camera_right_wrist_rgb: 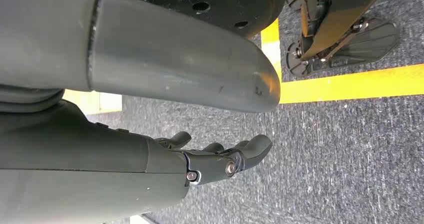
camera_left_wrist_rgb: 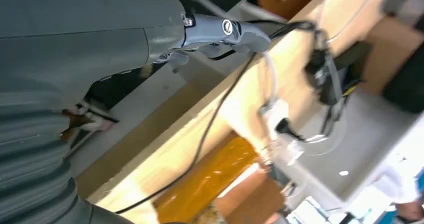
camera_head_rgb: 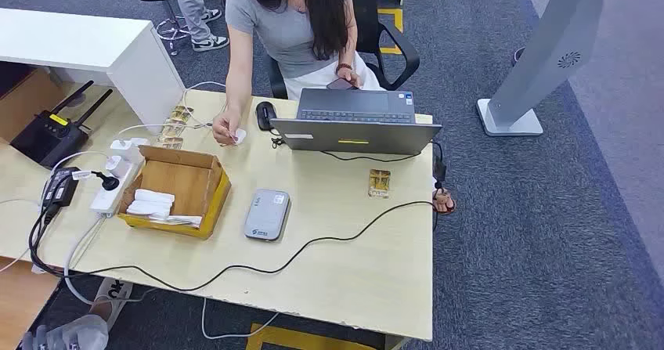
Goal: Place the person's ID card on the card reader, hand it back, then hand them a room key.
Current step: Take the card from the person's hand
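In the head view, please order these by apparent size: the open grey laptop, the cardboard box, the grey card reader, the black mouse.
Largest to smallest:
1. open grey laptop
2. brown cardboard box
3. flat grey card reader
4. black computer mouse

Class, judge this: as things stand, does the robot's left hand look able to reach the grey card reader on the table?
Probably yes. The card reader lies bare near the table's near edge, beside the cardboard box; just a black cable crosses in front. The left hand hangs low, holding nothing.

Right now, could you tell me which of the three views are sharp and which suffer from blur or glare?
Head view: evenly lit and sharp, the card reader and laptop crisp. Left wrist view: soft with blur, the table edge smeared, washed out in the far bright corner. Right wrist view: sharp, the right hand and carpet texture clear.
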